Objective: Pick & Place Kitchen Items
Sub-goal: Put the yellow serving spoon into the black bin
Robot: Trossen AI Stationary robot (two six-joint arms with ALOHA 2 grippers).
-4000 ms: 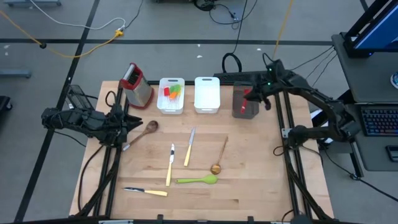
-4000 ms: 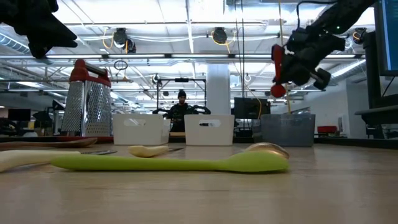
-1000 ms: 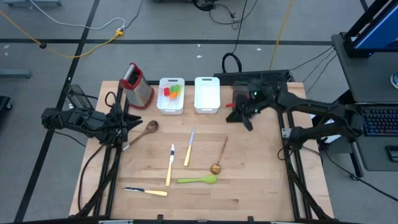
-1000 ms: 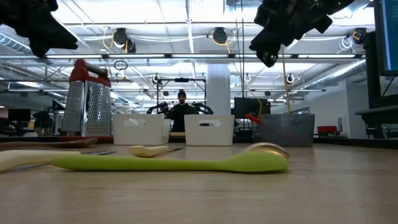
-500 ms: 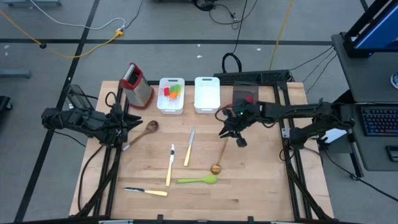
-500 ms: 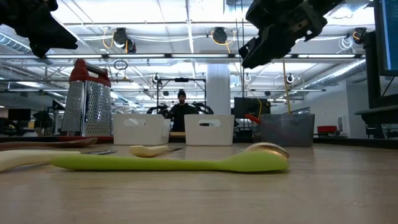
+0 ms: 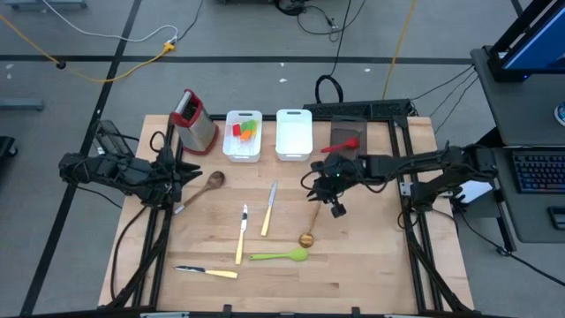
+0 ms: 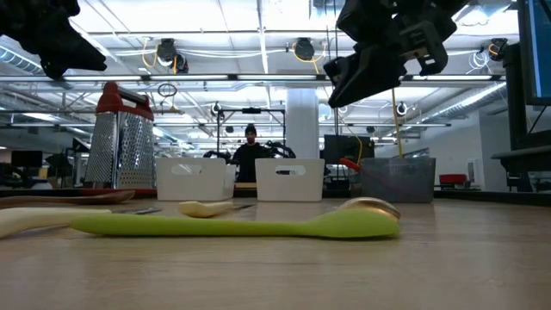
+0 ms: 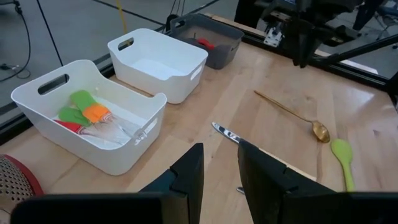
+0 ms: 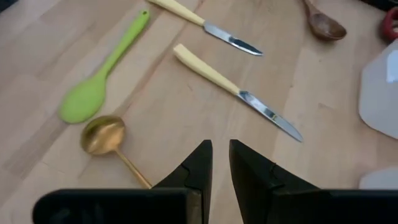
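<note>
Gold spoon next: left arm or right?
Right, probably. The right gripper hangs over the gold spoon handle, fingers nearly shut and empty; the right wrist view shows the spoon just ahead. The left gripper waits at the table's left edge, nearer the wooden spoon.

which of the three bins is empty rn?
The middle white bin. The other white bin holds green and orange spatulas; the dark bin holds a red spoon.
</note>
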